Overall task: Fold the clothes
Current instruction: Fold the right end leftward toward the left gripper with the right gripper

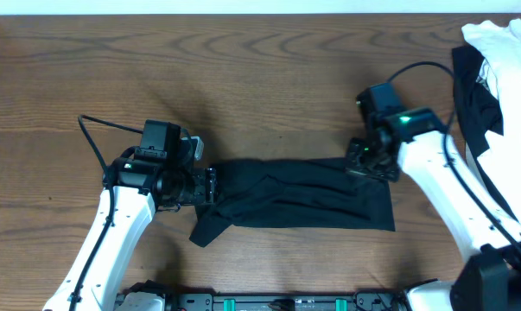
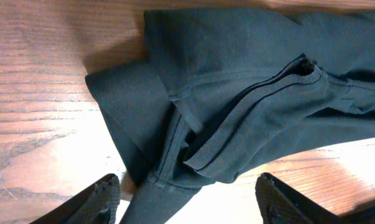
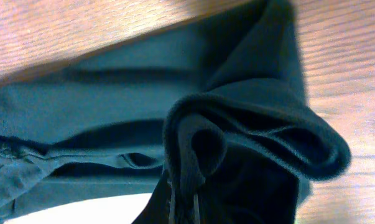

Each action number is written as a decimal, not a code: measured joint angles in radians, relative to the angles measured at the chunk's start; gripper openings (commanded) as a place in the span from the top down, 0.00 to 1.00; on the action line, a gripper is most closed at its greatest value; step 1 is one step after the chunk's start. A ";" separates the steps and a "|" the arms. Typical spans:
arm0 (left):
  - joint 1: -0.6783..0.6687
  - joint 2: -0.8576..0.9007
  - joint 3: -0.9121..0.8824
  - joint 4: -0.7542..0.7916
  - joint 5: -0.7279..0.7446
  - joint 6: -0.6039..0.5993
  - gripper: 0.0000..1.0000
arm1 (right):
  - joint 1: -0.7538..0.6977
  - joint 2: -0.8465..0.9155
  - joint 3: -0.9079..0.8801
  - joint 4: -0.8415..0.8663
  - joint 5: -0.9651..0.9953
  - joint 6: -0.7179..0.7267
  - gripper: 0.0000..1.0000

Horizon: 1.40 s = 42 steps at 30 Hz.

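The black T-shirt (image 1: 303,197) lies on the table as a long, crumpled band. My left gripper (image 1: 210,184) is at its left end. In the left wrist view its fingers (image 2: 190,202) are open, and a sleeve and hem of the shirt (image 2: 237,81) lie between and beyond them. My right gripper (image 1: 365,164) is at the shirt's upper right corner. In the right wrist view its fingers are hidden under a pinched, raised bunch of the black cloth (image 3: 237,137), so it looks shut on the shirt.
A pile of other clothes sits at the far right edge, with a white one (image 1: 511,47) on top and a black one (image 1: 474,95) beside it. The wooden table (image 1: 243,69) shows bare behind the shirt. A cable (image 1: 96,142) runs along the left arm.
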 measured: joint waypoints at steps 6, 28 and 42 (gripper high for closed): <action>0.000 0.000 0.000 -0.003 0.000 0.000 0.28 | 0.086 0.051 0.000 0.044 0.000 0.048 0.99; 0.000 0.000 0.000 -0.003 0.000 0.000 0.28 | 0.211 0.103 0.001 0.253 -0.075 -0.094 0.39; 0.000 0.000 0.000 -0.003 0.000 0.000 0.28 | 0.211 0.103 0.000 0.054 0.119 -0.044 0.47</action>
